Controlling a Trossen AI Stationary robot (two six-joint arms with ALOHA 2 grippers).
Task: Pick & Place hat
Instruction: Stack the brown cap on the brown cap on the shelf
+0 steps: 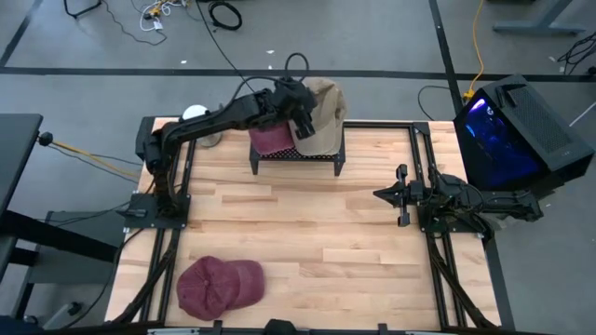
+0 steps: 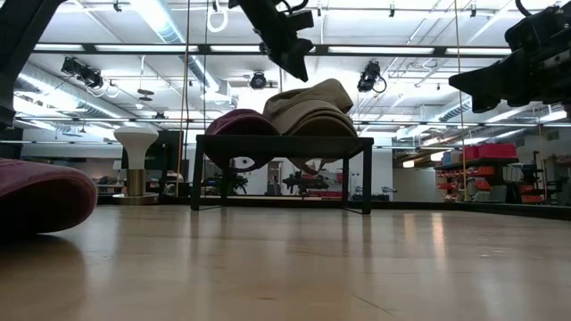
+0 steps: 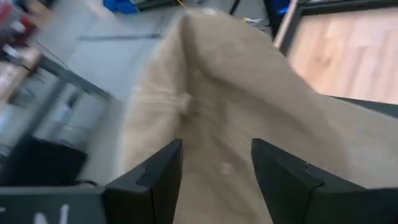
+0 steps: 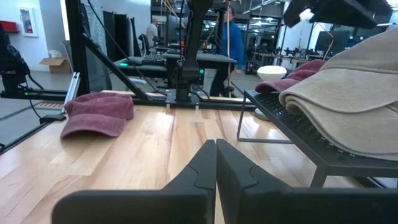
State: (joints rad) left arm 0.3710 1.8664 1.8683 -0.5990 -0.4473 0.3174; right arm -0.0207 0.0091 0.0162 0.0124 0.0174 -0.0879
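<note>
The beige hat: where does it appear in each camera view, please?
High view: beige hat top centre, on the black rack.
Low view: centre, atop the rack.
Left wrist view: fills the centre and lower part.
Right wrist view: right side.
Shared landmark: the rack, except in the left wrist view.

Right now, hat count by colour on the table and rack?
Maroon fabric caps: 2, one on the black mesh rack, one on the wooden table's near left corner
Beige fabric caps: 1, on the rack under the left gripper
Total: 3
</note>
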